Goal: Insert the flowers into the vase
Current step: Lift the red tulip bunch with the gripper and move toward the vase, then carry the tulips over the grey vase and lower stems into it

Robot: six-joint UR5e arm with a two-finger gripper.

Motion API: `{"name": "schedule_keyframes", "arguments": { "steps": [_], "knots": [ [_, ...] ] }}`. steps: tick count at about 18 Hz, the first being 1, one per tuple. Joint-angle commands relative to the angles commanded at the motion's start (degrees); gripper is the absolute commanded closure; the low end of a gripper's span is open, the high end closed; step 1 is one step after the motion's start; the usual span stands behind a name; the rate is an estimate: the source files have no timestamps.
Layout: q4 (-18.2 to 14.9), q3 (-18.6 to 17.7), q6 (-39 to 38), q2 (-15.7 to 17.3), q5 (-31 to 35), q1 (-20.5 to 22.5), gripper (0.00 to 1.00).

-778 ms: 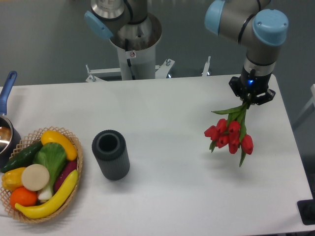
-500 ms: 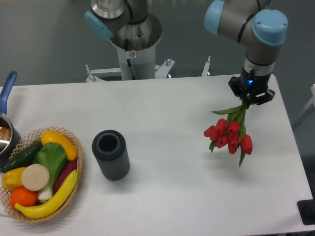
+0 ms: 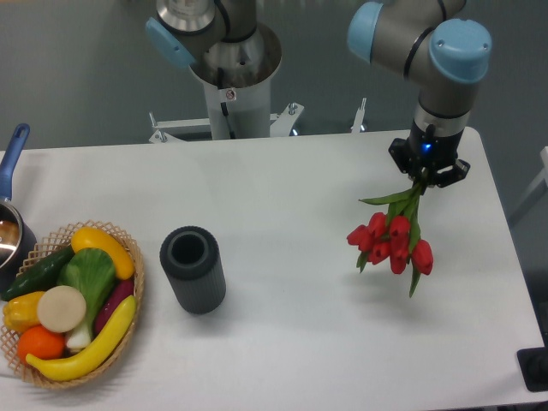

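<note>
**Mia:** If you start at the far left of the picture, what do you see?

**Ben:** A pot (image 3: pixel 10 235) with a blue handle peeks in at the left edge. Just beside it, in the lower left, sits a wicker basket (image 3: pixel 135 282) full of pretend food. There is a long yellow banana (image 3: pixel 86 349), an orange (image 3: pixel 39 342), a dark green cucumber (image 3: pixel 38 271) and a leafy green vegetable (image 3: pixel 87 278) with a white stalk.

**Mia:** And next to the basket?

**Ben:** The vase (image 3: pixel 193 269). It is dark grey and round with little ribs down its side. It stands upright on the white table (image 3: pixel 282 188), near the basket but not touching it. Its round mouth looks dark inside.

**Mia:** Where are the flowers?

**Ben:** Well apart from the vase, over on the right side of the picture. The flowers (image 3: pixel 390 237) are red tulips with green stems and leaves. They hang upside down in the air, with the red buds pointing at the table.

**Mia:** What holds them up?

**Ben:** The gripper (image 3: pixel 427 168), in the upper right. Its jaws are squeezed onto the green stems at the top of the bunch. The grey arm (image 3: pixel 428 43) with blue caps rises above it.

**Mia:** Anything at the top middle?

**Ben:** The arm's round silver base (image 3: pixel 231 60), behind the table.
</note>
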Motion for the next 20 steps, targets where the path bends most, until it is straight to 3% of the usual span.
{"name": "schedule_keyframes", "arguments": {
  "steps": [4,11,17,20],
  "knots": [
    [0.1,0.1,-2.2,0.1,-6.2,-0.8,0.95],
    [3.6,0.0,-11.8,0.3,-19.9,-3.7,0.95],
    [3.8,0.1,-16.1,0.3,-30.7,-6.6,0.95],
    [3.8,0.1,-17.1,0.8,-39.6,-6.9,0.95]
  ]
}}
